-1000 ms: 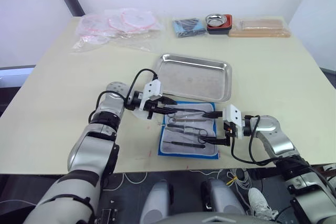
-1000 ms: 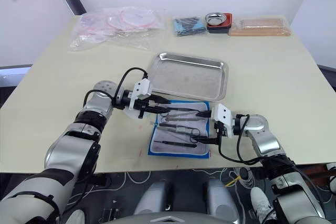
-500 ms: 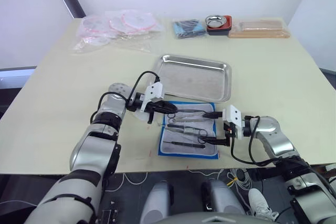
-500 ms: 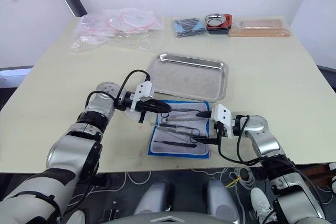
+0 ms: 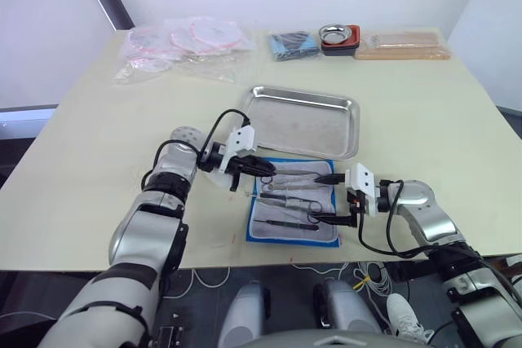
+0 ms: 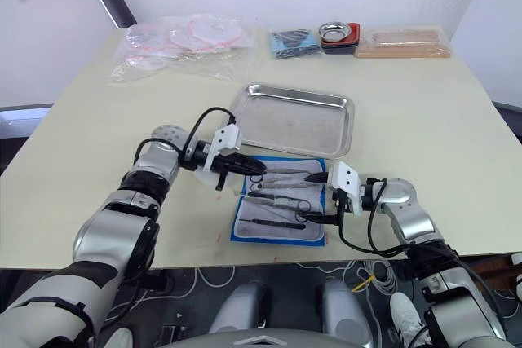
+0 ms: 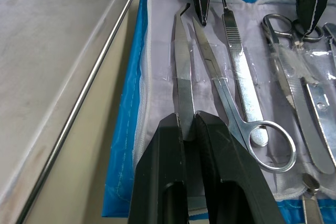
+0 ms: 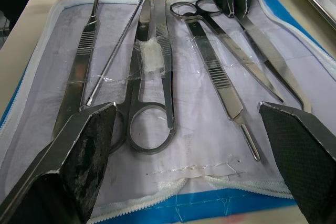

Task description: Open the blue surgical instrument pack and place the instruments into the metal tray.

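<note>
The blue surgical instrument pack [image 5: 292, 206] lies open near the table's front edge, its grey-white lining [image 8: 205, 145] facing up. Several instruments [image 5: 294, 189] rest in it, among them ring-handled scissors [image 8: 149, 108] and flat handles. My left gripper [image 5: 263, 170] is at the pack's left edge, shut on the end of a slender curved tweezer-like piece [image 7: 182, 72] that still lies on the lining. At the pack's right edge my right gripper [image 5: 329, 199] is open, a finger on each side of the row. The metal tray [image 5: 303, 124] stands just behind the pack, with nothing in it.
Clear plastic bags of tubing [image 5: 183, 40] lie at the back left. A smaller blue packet [image 5: 292, 42], a round metal bowl in a red holder [image 5: 340, 36] and a beige flat pack [image 5: 404, 43] line the back edge. Bare table lies left and right of the tray.
My left gripper has closed further at the pack's left edge and now pinches the tweezer-like piece. The right gripper and the pack have stayed put.
</note>
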